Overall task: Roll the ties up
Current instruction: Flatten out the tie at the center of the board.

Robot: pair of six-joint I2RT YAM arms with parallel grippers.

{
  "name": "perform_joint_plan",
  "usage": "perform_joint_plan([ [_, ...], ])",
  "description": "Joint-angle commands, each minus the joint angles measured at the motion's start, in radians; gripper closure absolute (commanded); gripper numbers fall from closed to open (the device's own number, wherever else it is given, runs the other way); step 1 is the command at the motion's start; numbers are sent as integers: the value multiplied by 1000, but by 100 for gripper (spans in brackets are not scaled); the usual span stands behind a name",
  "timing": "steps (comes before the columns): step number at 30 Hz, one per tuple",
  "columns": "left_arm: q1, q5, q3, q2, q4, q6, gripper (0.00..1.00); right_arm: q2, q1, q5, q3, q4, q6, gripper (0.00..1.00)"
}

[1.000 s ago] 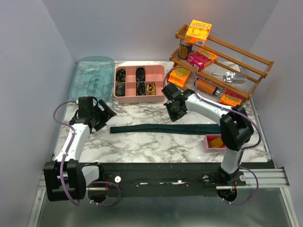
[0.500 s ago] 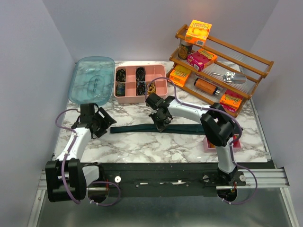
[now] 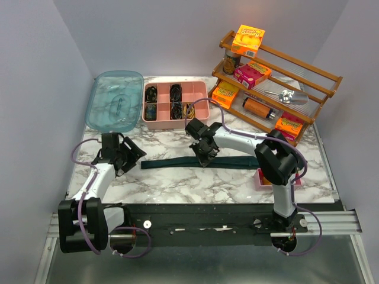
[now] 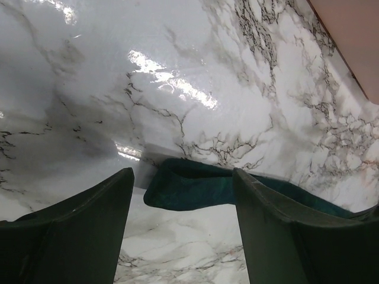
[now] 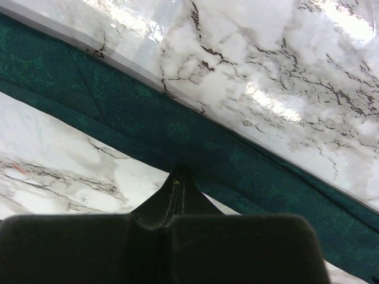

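One dark teal tie (image 3: 237, 161) lies flat and unrolled across the middle of the marble table. My left gripper (image 3: 131, 155) is open just left of its narrow end. In the left wrist view that end (image 4: 189, 188) lies between and just ahead of my open left gripper (image 4: 182, 177), untouched. My right gripper (image 3: 205, 157) is shut, low over the tie's middle. In the right wrist view my shut right gripper (image 5: 177, 173) touches the near edge of the patterned teal tie (image 5: 177, 130). It does not hold the fabric.
A pink divided organizer (image 3: 175, 124) with dark and mustard coils stands behind the tie; its corner shows in the left wrist view (image 4: 355, 41). A teal lid (image 3: 115, 106) lies at the back left. A wooden rack (image 3: 278, 77) with boxes stands at the back right. A small pink dish (image 3: 269, 177) sits by the right arm.
My right gripper has swung left from near the organizer down onto the tie's middle. My left gripper has moved nearer the tie's narrow end. The tie's left end shifted slightly right.
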Motion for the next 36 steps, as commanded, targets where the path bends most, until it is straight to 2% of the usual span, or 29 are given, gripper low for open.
perform_joint_plan([
  [1, 6, 53, -40, -26, 106, 21, 26, -2, -12, 41, -15, -60, -29, 100],
  [9, 6, 9, -82, -125, 95, 53, 27, -36, -10, -67, 147, -80, -64, 99],
  [14, 6, 3, -101, -143, 72, 67, 39, 28, -9, -123, 239, -106, -78, 99],
  [28, -29, -11, -135, -142, 86, 82, 49, 266, 42, -303, 583, -131, -71, 99],
  [36, -58, -31, -161, -134, 95, 84, 54, 357, 86, -429, 696, -39, -40, 99],
])
